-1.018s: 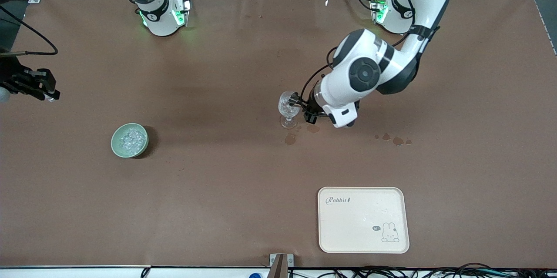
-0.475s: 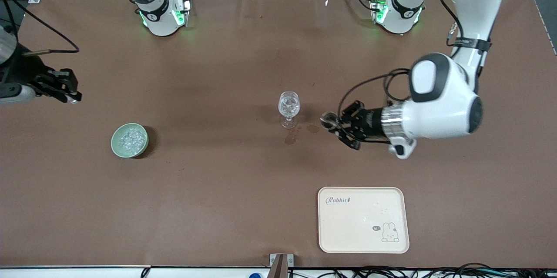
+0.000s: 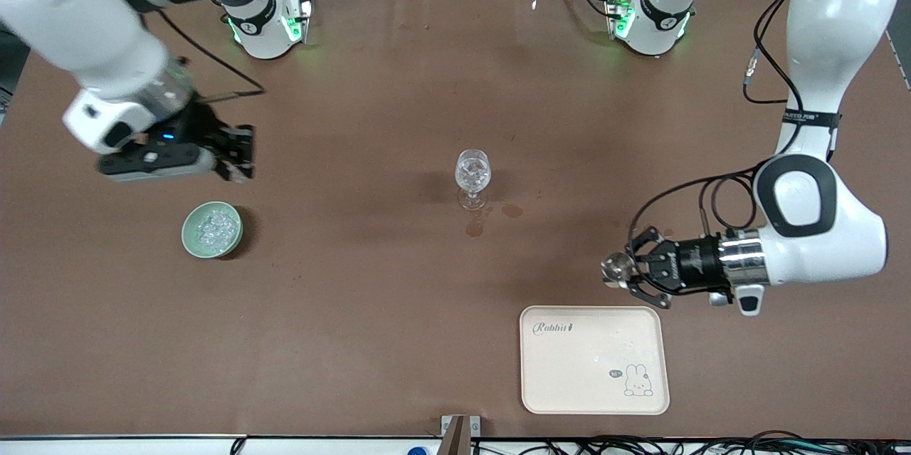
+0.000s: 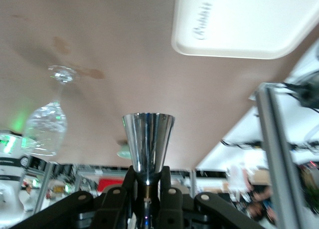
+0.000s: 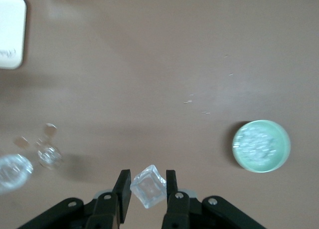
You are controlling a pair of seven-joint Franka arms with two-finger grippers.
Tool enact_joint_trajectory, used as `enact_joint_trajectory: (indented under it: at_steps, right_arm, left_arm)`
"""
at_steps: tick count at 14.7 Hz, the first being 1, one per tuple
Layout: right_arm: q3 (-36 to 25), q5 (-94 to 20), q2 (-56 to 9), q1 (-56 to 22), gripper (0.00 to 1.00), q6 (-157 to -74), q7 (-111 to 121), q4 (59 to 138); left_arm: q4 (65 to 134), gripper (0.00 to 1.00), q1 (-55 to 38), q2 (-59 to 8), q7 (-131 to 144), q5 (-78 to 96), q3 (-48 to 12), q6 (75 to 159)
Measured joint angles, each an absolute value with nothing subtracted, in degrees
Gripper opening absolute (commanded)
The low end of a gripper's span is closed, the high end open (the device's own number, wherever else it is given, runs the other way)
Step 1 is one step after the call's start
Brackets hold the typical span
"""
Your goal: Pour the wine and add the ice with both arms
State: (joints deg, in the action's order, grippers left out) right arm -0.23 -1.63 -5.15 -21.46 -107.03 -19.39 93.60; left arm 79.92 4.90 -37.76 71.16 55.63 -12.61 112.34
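Two arms (image 3: pixel 818 227) (image 3: pixel 107 49) are counted, one stemmed glass (image 3: pixel 472 177), one green bowl (image 3: pixel 212 229) of ice (image 3: pixel 213 227), one metal cup (image 4: pixel 148 141), one tray (image 3: pixel 594 360), one held ice cube (image 5: pixel 148 186).

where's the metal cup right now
The metal cup is gripped in the left pincer, about upright in the air over bare table just past the tray's edge that faces the arm bases, toward the left arm's end from the wine glass.

Both end effectors clamped — left (image 3: pixel 613 270), right (image 3: pixel 242 152).
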Motion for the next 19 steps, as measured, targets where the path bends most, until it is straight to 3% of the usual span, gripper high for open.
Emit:
enact_joint_trajectory:
  at_steps: [5,11,15,19]
  right_arm:
    - [-0.1,2.7,-11.6,-35.6,0.01,-108.7,-30.9,91.5]
    - [-0.1,2.6,-26.1,-45.0,0.02,-109.7,-36.2,80.0]
    - [-0.2,2.6,-32.5,-48.5,0.02,-111.9,-37.8,76.0]
    - [-0.2,2.5,-34.9,-49.2,0.04,-114.0,-37.8,75.2]
  left_arm:
    - [78.6,0.01,9.6,-45.2,58.4,69.3,-12.3,115.5]
    - [72.3,0.01,10.1,-55.1,54.5,73.7,-12.4,121.9]
    - [70.1,0.01,9.9,-59.8,50.7,78.3,-12.4,123.9]
    - [69.5,0.01,9.2,-62.7,48.7,79.5,-12.5,125.8]
